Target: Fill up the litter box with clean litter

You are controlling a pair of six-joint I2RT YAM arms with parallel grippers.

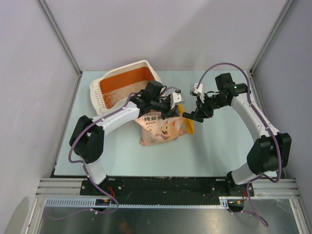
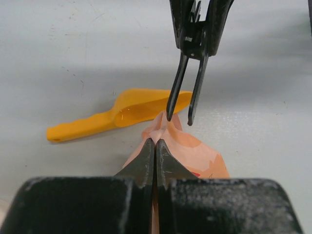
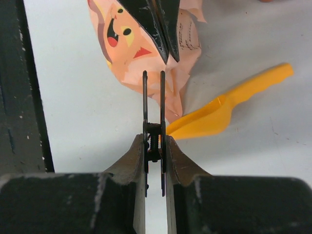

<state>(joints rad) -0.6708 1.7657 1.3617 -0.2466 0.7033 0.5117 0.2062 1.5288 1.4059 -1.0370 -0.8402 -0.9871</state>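
Looking down from your top camera, the litter box [image 1: 127,78] sits in the upper left of the table [image 1: 219,141]. It's cream outside and orange inside, and a pale patch of clean litter [image 1: 119,93] lies on its floor toward the left end.

Just below and to the right of it, around frame centre, is the pink-beige bag [image 1: 161,129]. It has a grinning cartoon cat face and a row of big brown Chinese characters across the top, but I can't make them out from up there. Your right wrist view also catches a few lines of tiny print along the bag's edge, too small to read.

Your left gripper [image 2: 155,142] has its fingers pressed together on a puckered bit of the bag's top edge. Your right gripper [image 3: 154,141] is clamped on a thin black two-pronged tool [image 3: 145,97]. The prongs stand slightly apart, with their tips right at that pucker, just past the left fingertips. One tip looks like it's touching the bag, but I can't tell for sure.

A yellow-orange scoop [image 1: 188,126] lies on the table against the bag's right side. In the left wrist view it's behind the bag, handle pointing to frame left.
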